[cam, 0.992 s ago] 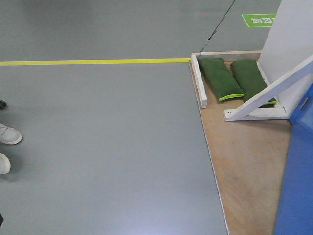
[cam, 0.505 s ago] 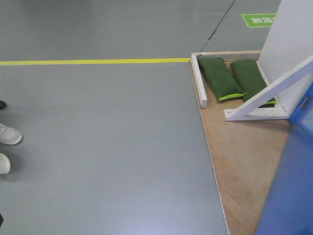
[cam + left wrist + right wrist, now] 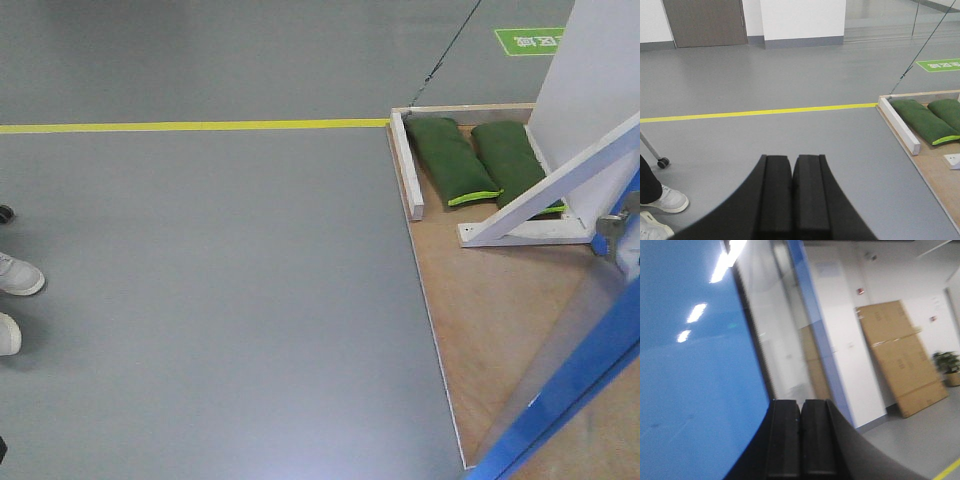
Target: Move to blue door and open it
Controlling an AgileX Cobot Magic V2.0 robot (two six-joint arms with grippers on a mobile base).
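Observation:
The blue door (image 3: 560, 405) shows in the front view as a motion-blurred blue strip crossing the lower right corner above the plywood base. A steel lever handle (image 3: 612, 224) shows at its upper end. In the right wrist view the glossy blue door (image 3: 690, 365) fills the left half, and its dark edge runs just left of my right gripper (image 3: 801, 407). That gripper is shut and empty, close beside the panel. My left gripper (image 3: 791, 162) is shut and empty, pointing over the grey floor. Neither gripper shows in the front view.
A plywood base (image 3: 490, 320) carries white slanted braces (image 3: 550, 190) and two green sandbags (image 3: 455, 160). A yellow floor line (image 3: 200, 126) runs left. A person's white shoes (image 3: 15, 275) stand at the left edge. Tall cardboard boxes (image 3: 900, 355) lean on the far wall.
The blue door has swung: from a solid blue area at the right edge it has turned to a thin, blurred diagonal strip, and its handle has come into view. The left arm is still.

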